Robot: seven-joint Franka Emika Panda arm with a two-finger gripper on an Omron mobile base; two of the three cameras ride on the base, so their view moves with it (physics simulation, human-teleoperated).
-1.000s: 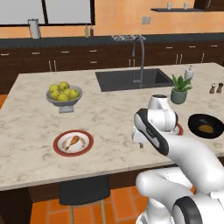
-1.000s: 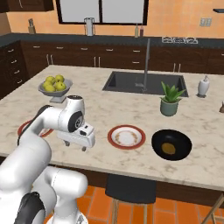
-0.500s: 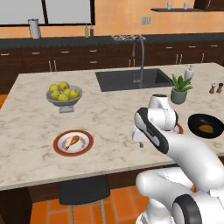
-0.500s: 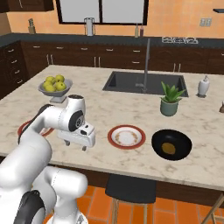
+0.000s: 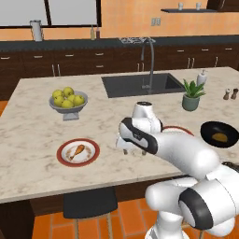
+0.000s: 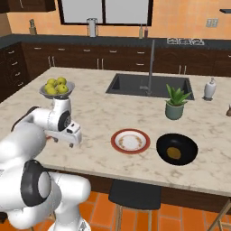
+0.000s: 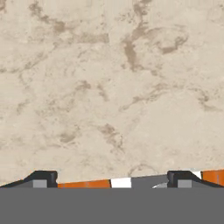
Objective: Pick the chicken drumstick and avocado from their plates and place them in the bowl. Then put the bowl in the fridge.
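the chicken drumstick (image 5: pixel 78 151) lies on its red-rimmed plate (image 5: pixel 63 157), untouched. our gripper (image 5: pixel 126 150) hangs with jaws wide and empty over bare marble between the plates, so we judge the reach comes next. the black bowl (image 6: pixel 177 149) waits beyond the second plate (image 6: pixel 130 141); the fruit bowl (image 5: pixel 68 105) stands well clear.

My arm works above a beige veined marble worktop (image 5: pixel 32 121), smooth and faintly glossy. The dark brown wooden cabinets (image 5: pixel 70 70) look satin. The tall curved metal tap (image 6: pixel 151 63) shines. The round black shallow bowl (image 6: pixel 177 149) is matt. The floor of orange tiles (image 6: pixel 180 216) appears semi-gloss.
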